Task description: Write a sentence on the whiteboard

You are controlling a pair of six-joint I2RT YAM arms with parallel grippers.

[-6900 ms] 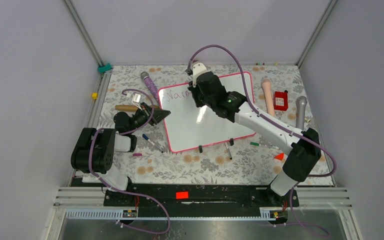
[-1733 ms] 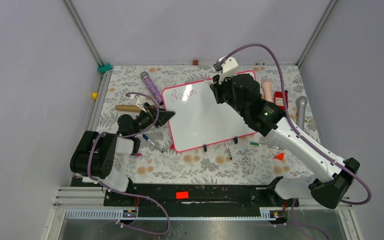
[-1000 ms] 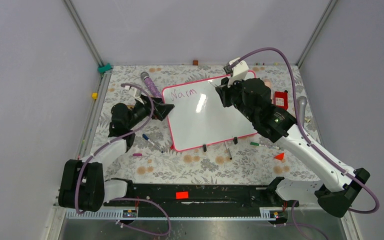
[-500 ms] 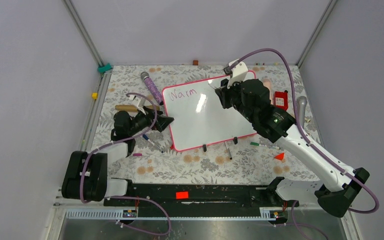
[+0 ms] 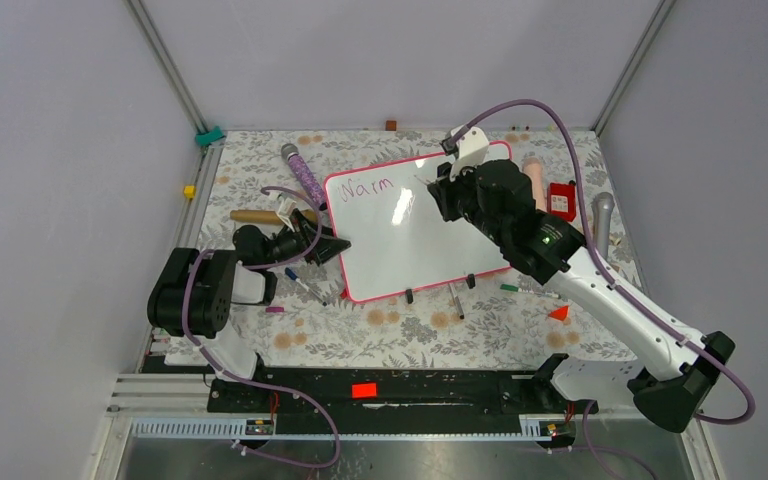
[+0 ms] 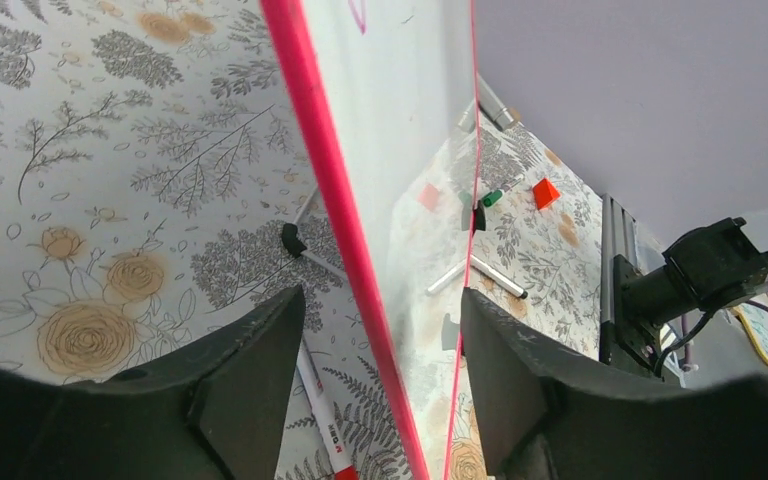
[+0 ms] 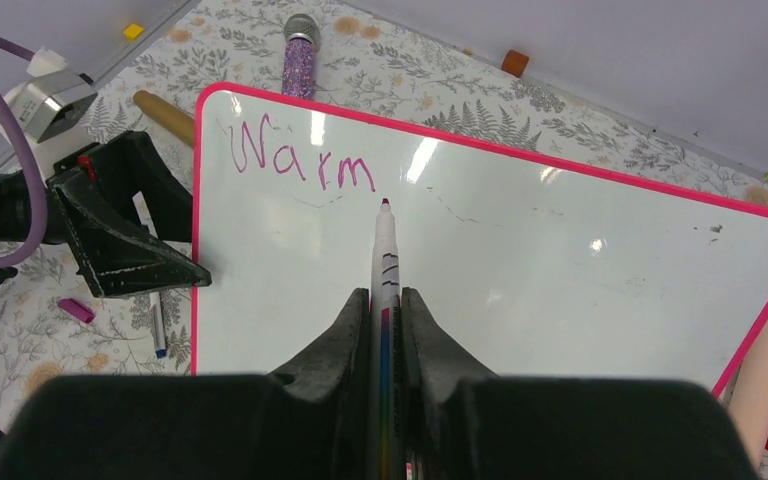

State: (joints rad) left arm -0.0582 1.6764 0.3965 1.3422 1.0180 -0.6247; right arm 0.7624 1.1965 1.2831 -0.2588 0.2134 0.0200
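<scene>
The whiteboard (image 5: pixel 410 240) lies on the floral table, pink-framed, with the sentence (image 5: pixel 368 188) reading "Warm" at its top left. My right gripper (image 5: pixel 440 188) hovers over the board's upper middle, shut on a white marker (image 7: pixel 386 250). The marker's purple tip sits just right of the sentence (image 7: pixel 300 160) on the whiteboard (image 7: pixel 520 270). My left gripper (image 5: pixel 328 245) is at the board's left edge. In the left wrist view the left gripper (image 6: pixel 380 300) is open, its jaws straddling the whiteboard's pink frame (image 6: pixel 330 180) with a gap on each side.
A purple glitter microphone (image 5: pixel 303 175) and a wooden roller (image 5: pixel 255 215) lie left of the board. Pens (image 5: pixel 305 285) lie under my left arm, others (image 5: pixel 457 300) by the board's front edge. A pink cylinder (image 5: pixel 535 190), red box (image 5: pixel 561 200) and grey microphone (image 5: pixel 601 215) lie to the right.
My left gripper has stayed at the board's left edge, and its jaws have widened. My right gripper with the marker has shifted right.
</scene>
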